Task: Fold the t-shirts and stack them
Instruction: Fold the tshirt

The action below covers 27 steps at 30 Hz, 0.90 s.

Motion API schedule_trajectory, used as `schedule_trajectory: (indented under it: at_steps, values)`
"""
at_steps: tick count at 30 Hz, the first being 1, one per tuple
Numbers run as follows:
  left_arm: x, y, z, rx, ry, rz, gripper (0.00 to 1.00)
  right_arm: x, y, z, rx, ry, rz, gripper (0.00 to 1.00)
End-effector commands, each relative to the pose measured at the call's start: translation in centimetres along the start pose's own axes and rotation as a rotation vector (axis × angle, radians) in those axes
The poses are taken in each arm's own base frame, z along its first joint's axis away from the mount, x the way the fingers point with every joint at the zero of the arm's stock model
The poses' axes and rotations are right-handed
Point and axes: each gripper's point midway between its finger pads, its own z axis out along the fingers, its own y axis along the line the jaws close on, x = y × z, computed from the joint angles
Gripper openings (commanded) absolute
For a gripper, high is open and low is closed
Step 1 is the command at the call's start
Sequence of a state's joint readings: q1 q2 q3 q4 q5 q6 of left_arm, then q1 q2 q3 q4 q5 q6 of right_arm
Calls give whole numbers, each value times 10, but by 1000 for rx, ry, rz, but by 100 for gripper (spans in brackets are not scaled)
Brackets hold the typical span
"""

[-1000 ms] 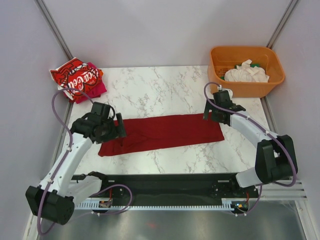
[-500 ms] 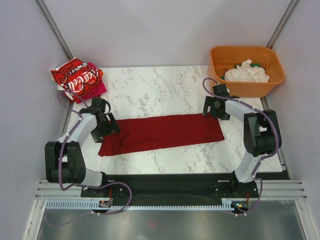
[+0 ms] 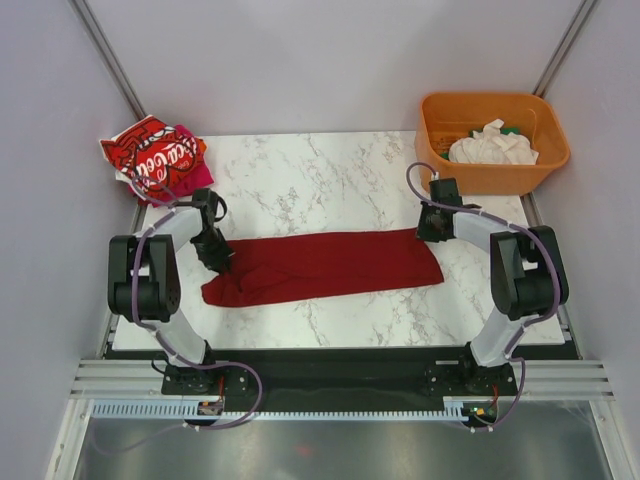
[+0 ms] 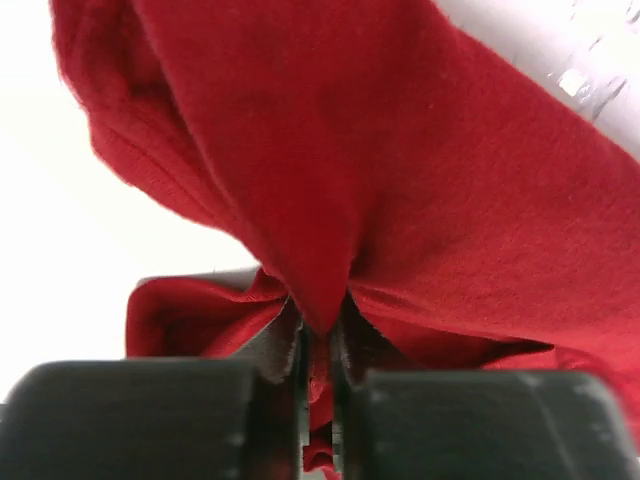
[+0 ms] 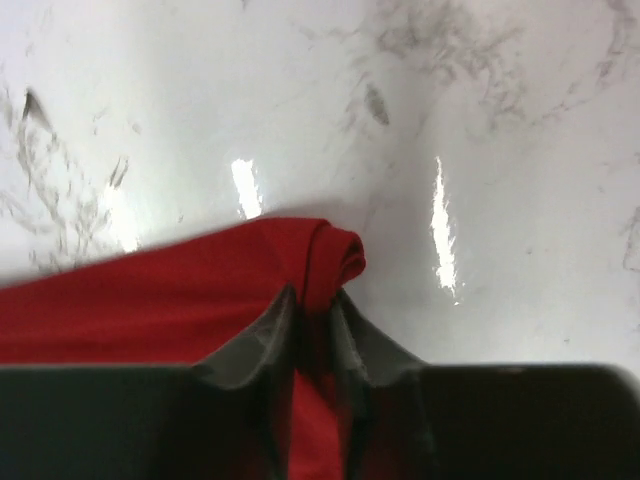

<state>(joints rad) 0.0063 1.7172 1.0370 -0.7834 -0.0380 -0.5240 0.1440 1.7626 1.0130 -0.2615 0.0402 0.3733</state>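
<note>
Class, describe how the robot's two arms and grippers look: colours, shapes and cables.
The left arm and right arm both have white links between chunky black joints. A lilac cable loops along each. The left gripper and right gripper are black, each with two dark grey fingers tapering to thin tips. No markings show.

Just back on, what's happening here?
Both arms are on the plain dark red t-shirt, which lies as a folded strip across the marble table. The left gripper pinches its left end, the right gripper its far right corner. A bright red lettered tee and a magenta tee sit far left; a white tee is in the orange plastic tub.
</note>
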Motion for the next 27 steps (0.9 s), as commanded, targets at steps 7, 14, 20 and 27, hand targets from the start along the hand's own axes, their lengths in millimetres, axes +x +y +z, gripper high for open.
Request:
schedule_trajectory:
  at_steps: [7,14,20,27]
  values:
    - [-59,-32,-1,-7,-121,48,2,72,53,-33,-211,134,-11,0]
    - [-144,-155,-25,189,-239,213,2,108,66,-97,-341,79,27,0]
    - [-192,-258,-18,397,-295,290,2,137,75,-138,-470,92,138,0]
    - [-191,-362,-31,755,-402,412,6,185,124,-164,-640,91,267,0]
